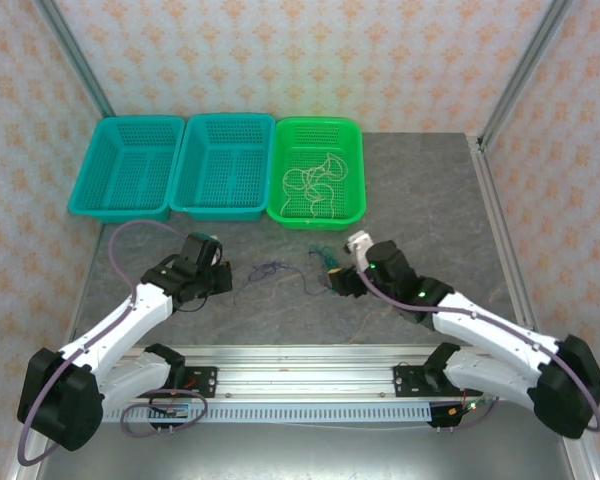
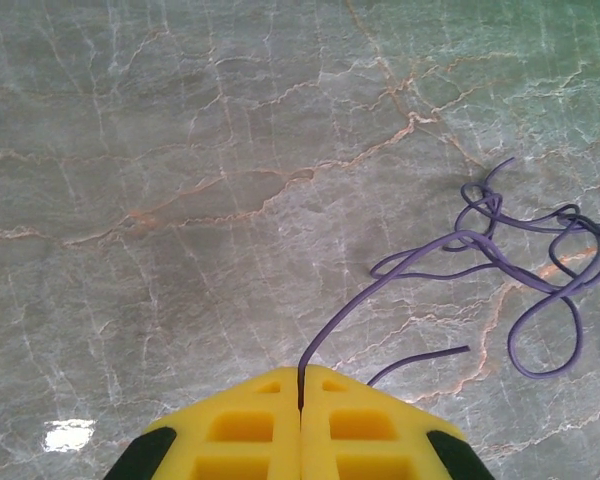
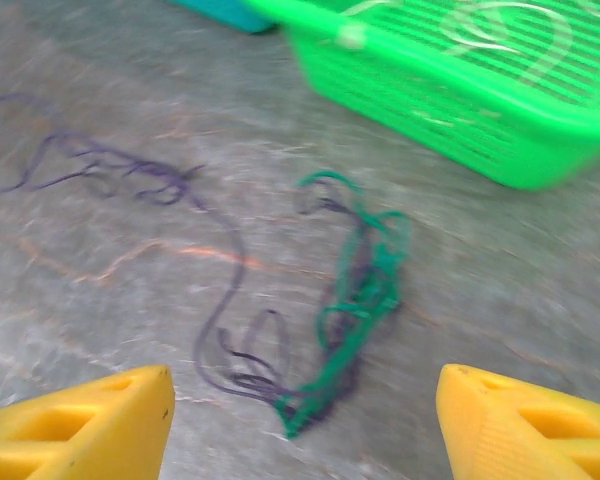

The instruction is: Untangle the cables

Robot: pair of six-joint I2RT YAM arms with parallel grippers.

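The purple cable [image 2: 480,238] lies on the table [image 1: 430,200] in front of the green basket [image 1: 316,215], its long axis running parallel to the basket's near rim. The left wrist view shows the left pincer [image 2: 300,385] clenched on one end. The right wrist view shows its far end tangled with a green cable [image 3: 365,290] under the released right pincer [image 3: 305,380]. Whitish cables [image 1: 315,185] lie inside the basket.
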